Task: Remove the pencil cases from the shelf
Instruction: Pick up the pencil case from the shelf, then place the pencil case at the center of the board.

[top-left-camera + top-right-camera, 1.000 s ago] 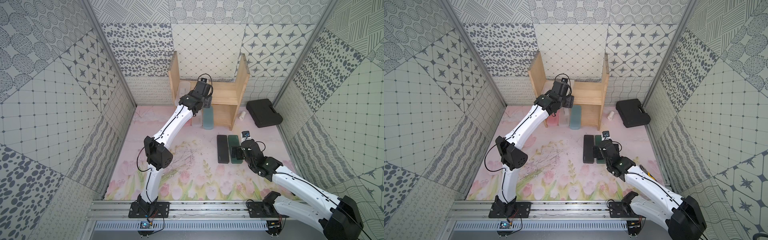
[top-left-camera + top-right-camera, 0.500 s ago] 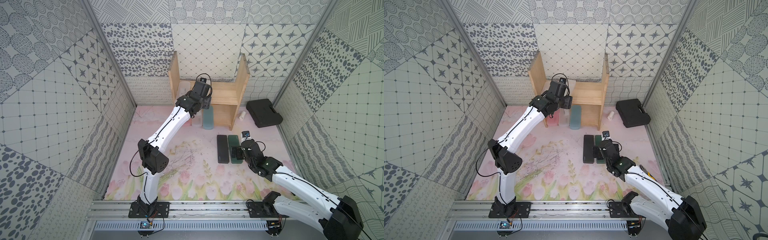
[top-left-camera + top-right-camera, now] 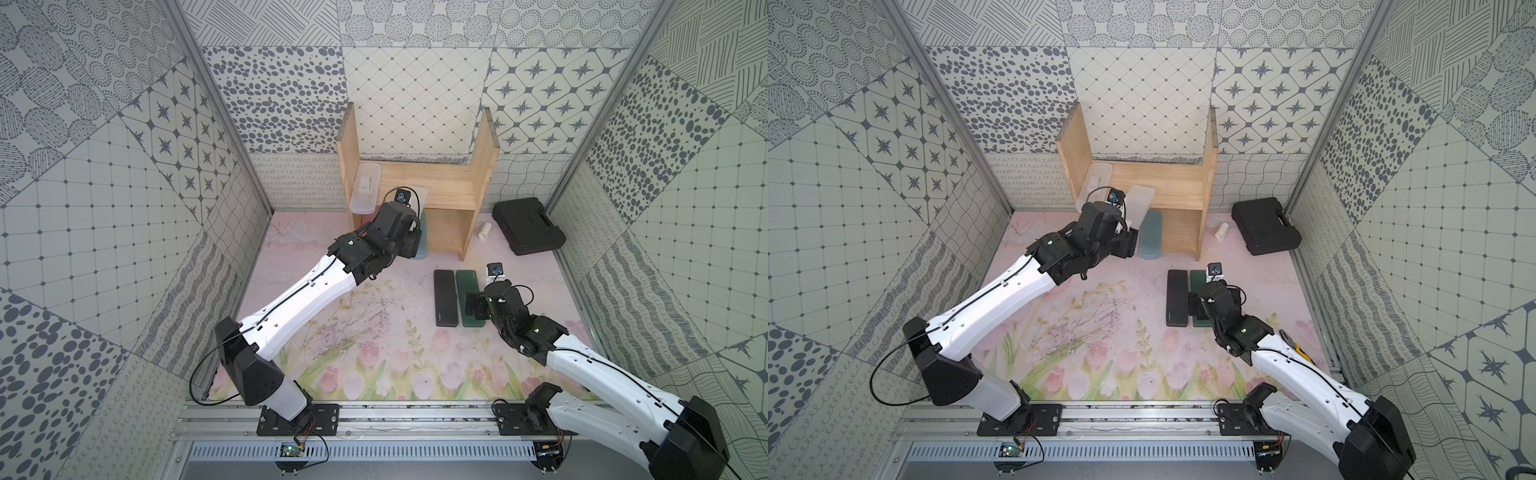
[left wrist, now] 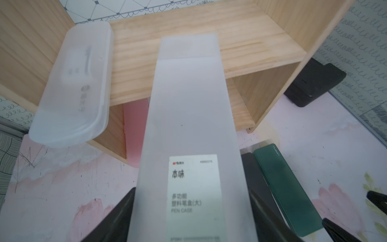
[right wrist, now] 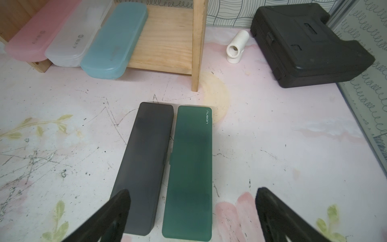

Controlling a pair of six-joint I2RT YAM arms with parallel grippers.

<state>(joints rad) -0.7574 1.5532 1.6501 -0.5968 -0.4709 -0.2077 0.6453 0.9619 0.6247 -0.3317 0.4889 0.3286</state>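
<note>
Currently on the shelf (image 3: 484, 166): upper board, one frosted case (image 4: 73, 88) overhanging its front edge; lower board, pink case (image 5: 39, 39), second frosted case (image 5: 75, 42) and light blue case (image 5: 115, 42) side by side.
Left gripper (image 4: 191, 201): clamped on labelled frosted case (image 4: 188, 104), far end over the upper board.
Right gripper (image 5: 192, 193): jaws wide above black case (image 5: 144, 163) and dark green case (image 5: 190, 167), paired on the mat (image 5: 272, 136).
Count: seven pencil cases, three frosted.
Nearby: big black moulded case (image 5: 310, 44) and white tube (image 5: 236, 48) beside the shelf.
</note>
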